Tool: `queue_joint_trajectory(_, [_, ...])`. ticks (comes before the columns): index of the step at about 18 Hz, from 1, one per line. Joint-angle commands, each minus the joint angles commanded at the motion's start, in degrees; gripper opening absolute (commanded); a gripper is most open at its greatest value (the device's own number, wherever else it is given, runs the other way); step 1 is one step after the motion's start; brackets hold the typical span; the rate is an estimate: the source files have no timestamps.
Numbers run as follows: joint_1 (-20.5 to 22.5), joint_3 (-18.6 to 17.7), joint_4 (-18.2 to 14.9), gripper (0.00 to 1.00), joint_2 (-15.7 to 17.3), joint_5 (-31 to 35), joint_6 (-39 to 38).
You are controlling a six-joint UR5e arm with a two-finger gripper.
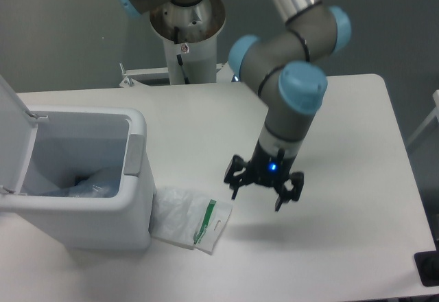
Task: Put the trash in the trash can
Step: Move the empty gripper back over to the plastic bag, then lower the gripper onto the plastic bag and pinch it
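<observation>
From the fixed camera, the end effector (265, 193) hangs wide open and empty just right of the packet (190, 218), likely lining up to grasp it. The packet lies flat on the table (343, 123), touching the trash can (130, 206), whose lid stands open; 1 clear item, probably the bottle (92, 185), sits inside.

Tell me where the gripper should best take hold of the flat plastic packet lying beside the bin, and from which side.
Probably the packet's free right end, near the green strip, coming straight down from above. It lies flat on the table with its left edge tucked against the trash can, so that side is blocked. The crinkled film should bunch between the fingers. The open gripper hovers just to its right.
</observation>
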Motion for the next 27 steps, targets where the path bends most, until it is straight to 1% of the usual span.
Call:
queue_joint_trajectory(1, [-0.3,0.0,0.3,1.00,-1.0,0.0,0.0])
queue_joint_trajectory(3, [-2.2,0.2,0.7,1.00,-2.7,0.5,0.0])
queue_joint_trajectory(5, [-4.1,0.0,1.8,1.00,-3.9,0.6,-0.1])
queue_joint_trajectory(8, [-4.7,0.8,2.4,1.00,-5.2,0.7,0.0])
queue_joint_trajectory(10, [-5.3,0.4,4.4,1.00,-6.3,1.0,-0.1])
queue_joint_trajectory(11, [-5.4,0.2,5.0,1.00,-6.4,1.1,0.0])
queue_joint_trajectory(15, [-6.1,0.3,5.4,1.00,-6.6,1.1,0.0])
queue_joint_trajectory(22, [-7.6,-0.4,5.4,1.00,-6.4,1.2,-0.1])
queue_joint_trajectory(27, [-7.8,-1.0,5.5,1.00,-6.3,1.2,0.0])
